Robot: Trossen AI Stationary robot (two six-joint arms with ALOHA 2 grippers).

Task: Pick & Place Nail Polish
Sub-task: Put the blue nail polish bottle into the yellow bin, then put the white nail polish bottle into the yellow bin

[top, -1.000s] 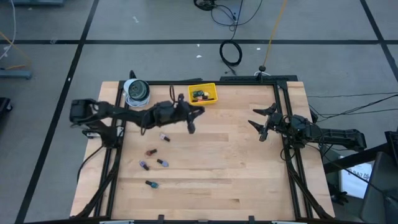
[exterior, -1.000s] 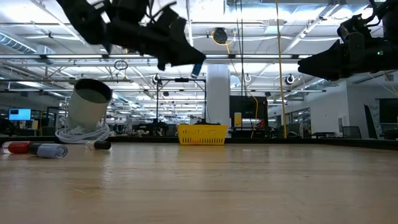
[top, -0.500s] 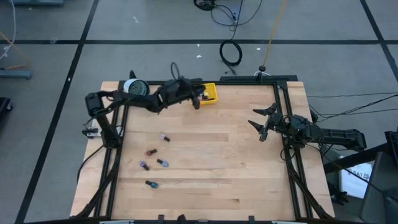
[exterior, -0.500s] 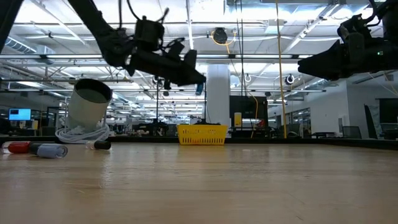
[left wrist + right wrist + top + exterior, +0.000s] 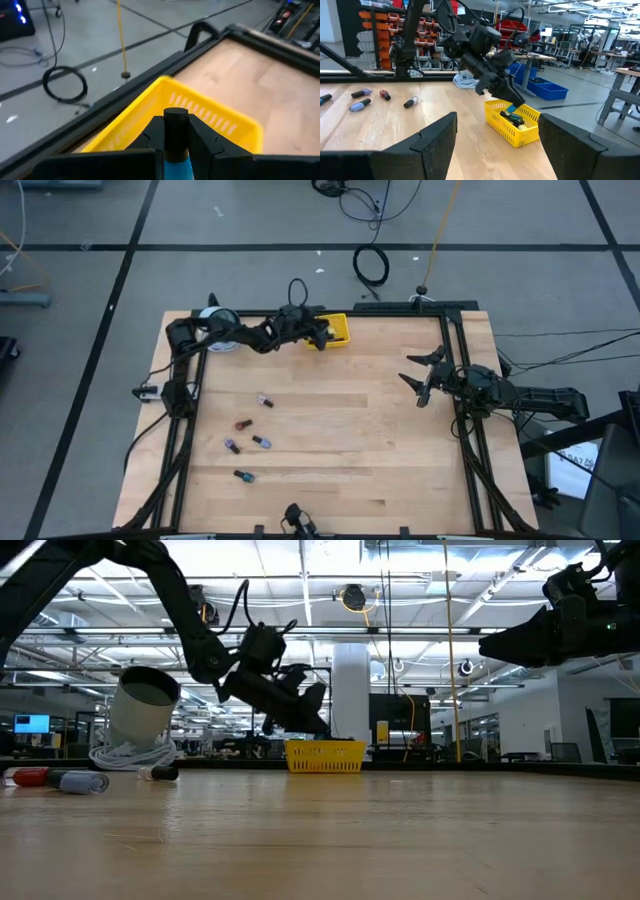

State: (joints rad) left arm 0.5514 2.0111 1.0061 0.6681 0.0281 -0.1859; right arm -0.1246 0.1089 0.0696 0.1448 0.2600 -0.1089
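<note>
Wooden counter (image 5: 360,430) fills the high view, with a yellow tray (image 5: 336,325) at its far edge. Over the tray, a blue nail polish bottle (image 5: 176,135) is clamped between the left gripper's (image 5: 318,338) fingers, ready for release. Several bottles are already seen inside the tray; 5 bottles (image 5: 247,445) are left lying on the counter. Parked at the right edge, the right gripper (image 5: 418,383) is spread wide and empty

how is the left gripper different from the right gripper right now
The left gripper is shut on a blue nail polish bottle; the right gripper is open and holds nothing. The left is over the yellow tray at the table's far edge; the right hangs near the right edge. Both are off the table top.
</note>
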